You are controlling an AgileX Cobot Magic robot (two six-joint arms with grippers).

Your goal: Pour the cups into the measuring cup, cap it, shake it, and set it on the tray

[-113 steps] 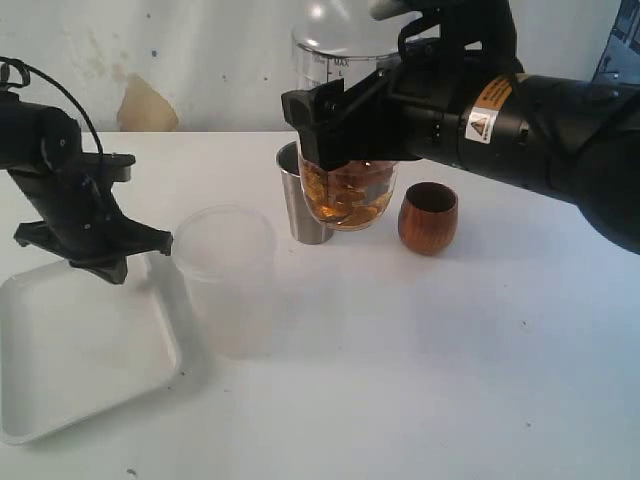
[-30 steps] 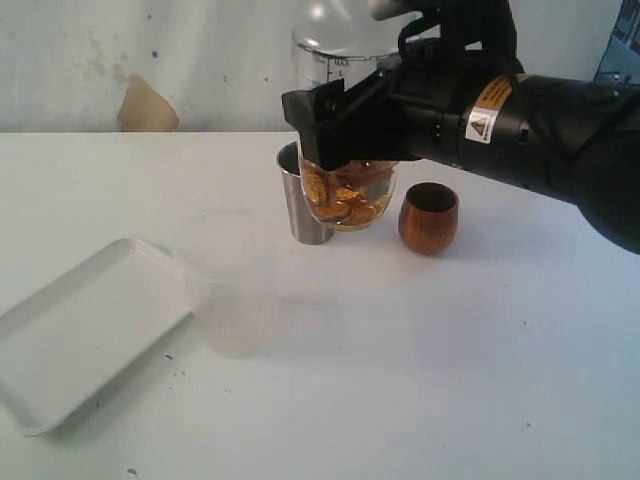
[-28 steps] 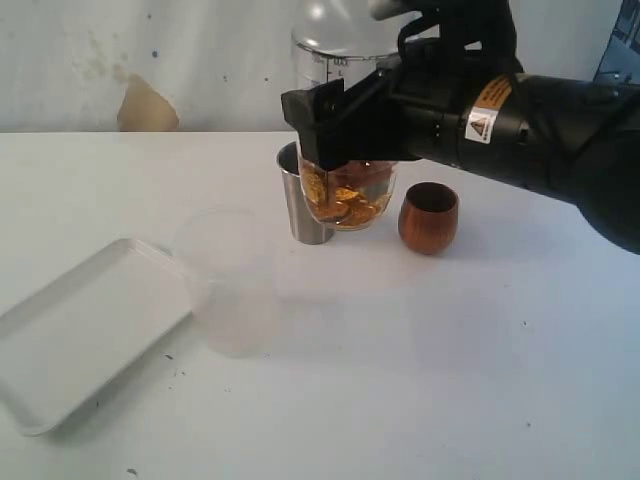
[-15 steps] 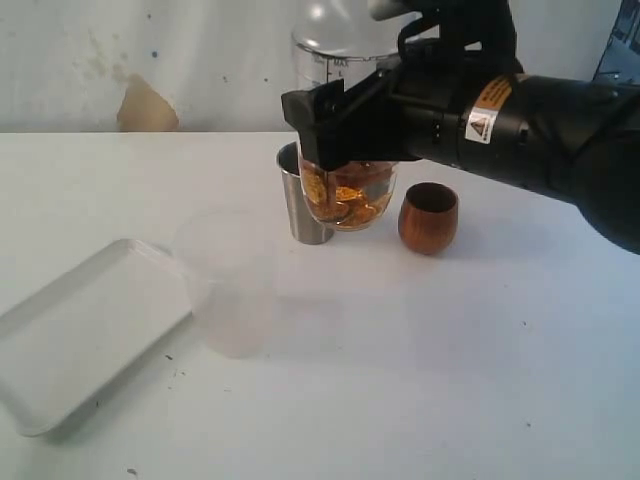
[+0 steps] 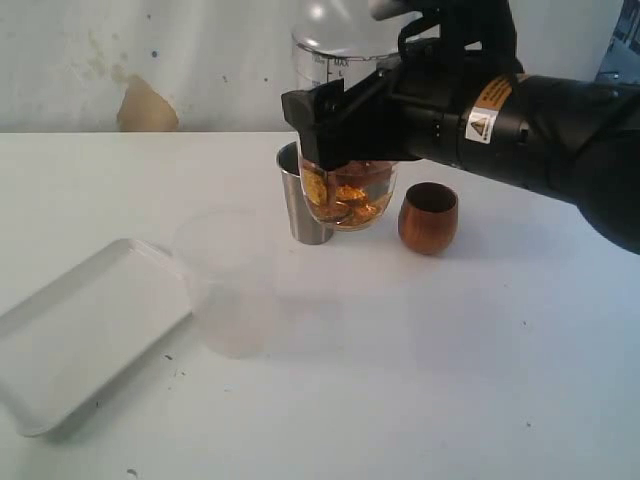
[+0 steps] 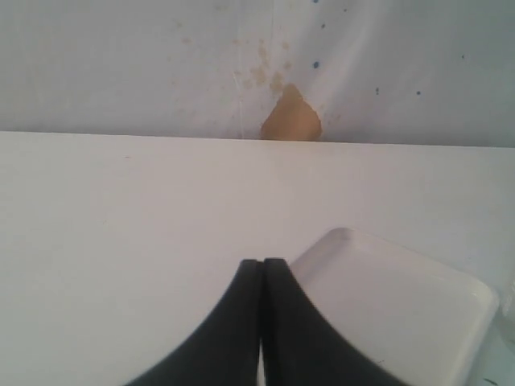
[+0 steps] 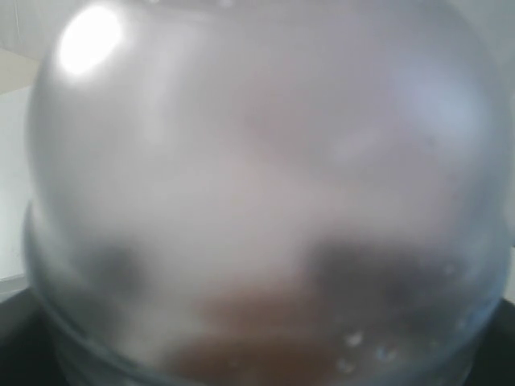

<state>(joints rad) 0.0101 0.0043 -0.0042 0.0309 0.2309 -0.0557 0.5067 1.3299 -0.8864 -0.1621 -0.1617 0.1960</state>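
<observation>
Just in front of the tumbler (image 5: 290,205), partly hiding it, is the measuring cup (image 5: 348,200), upright, with amber-gold contents in its lower part. Clear domed cap (image 5: 335,20) on top; it fills the right wrist view as a blur. Right hand (image 5: 348,135) is clamped around the cup's middle. The cup's base is clear of the counter (image 5: 450,350). Wooden cup (image 5: 428,217) stands right of the tumbler, apart from it. Frosted cup (image 5: 232,285) is in front-left of the tumbler. Tray (image 5: 80,330) lies well left and forward of the tumbler, flat, nothing on it. Left hand (image 6: 261,269) is clenched, fingers pressed together, grasping nothing, over the counter by a tray corner.
</observation>
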